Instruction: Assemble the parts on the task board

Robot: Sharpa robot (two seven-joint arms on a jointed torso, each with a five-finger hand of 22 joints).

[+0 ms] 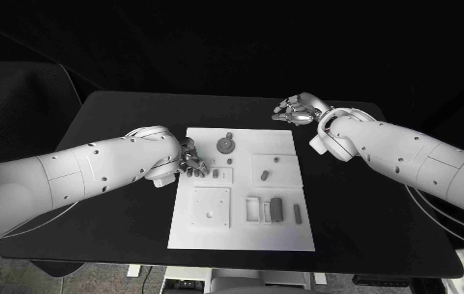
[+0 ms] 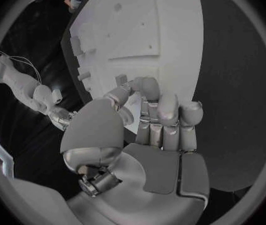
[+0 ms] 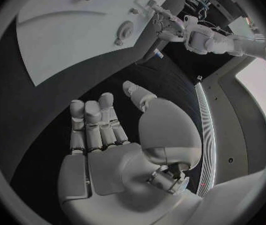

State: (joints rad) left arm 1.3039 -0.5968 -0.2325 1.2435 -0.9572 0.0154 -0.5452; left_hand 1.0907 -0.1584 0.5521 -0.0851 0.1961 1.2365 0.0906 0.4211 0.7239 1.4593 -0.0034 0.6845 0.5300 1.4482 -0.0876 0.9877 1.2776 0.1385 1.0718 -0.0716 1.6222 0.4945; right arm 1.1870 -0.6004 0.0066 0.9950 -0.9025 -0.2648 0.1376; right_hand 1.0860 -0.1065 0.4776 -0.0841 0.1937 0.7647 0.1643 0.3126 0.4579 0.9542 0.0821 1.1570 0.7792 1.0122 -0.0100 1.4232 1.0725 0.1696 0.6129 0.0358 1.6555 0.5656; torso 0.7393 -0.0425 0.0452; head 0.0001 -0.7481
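Here, nearest to us, the task board lies flat in the middle of the black counter. Its near half carries a square recessed plate and, beside it, a dark cylinder and a thin dark rod lying flat by two white trays. Further up the board we see a small dark part, and beyond that a round geared part near the far edge.

Our left hand sits at the board's left edge, about midway up. In the left wrist view its fingers are curled close together, and a small part sits at the thumb and fingertips. It looks pinched, though we cannot tell for sure how firmly.

Our right hand hovers over bare counter past the board's far right corner. Its fingers are loosely curled, close to one another, and hold nothing.

The risks, as we judge them:
- The left pinch is slight, so the part could slip or twist as we carry it to its seat.
- The left forearm lies low beside the board; a wide sweep could nudge the board and shift the loose parts.
- The cylinder and rod lie close to the trays, so fingers coming down there could knock a neighbour.

For room, the counter is open to the right of the board and beyond its far edge. The left side is crowded by our own arm, and the counter's near edge lies just below the board.
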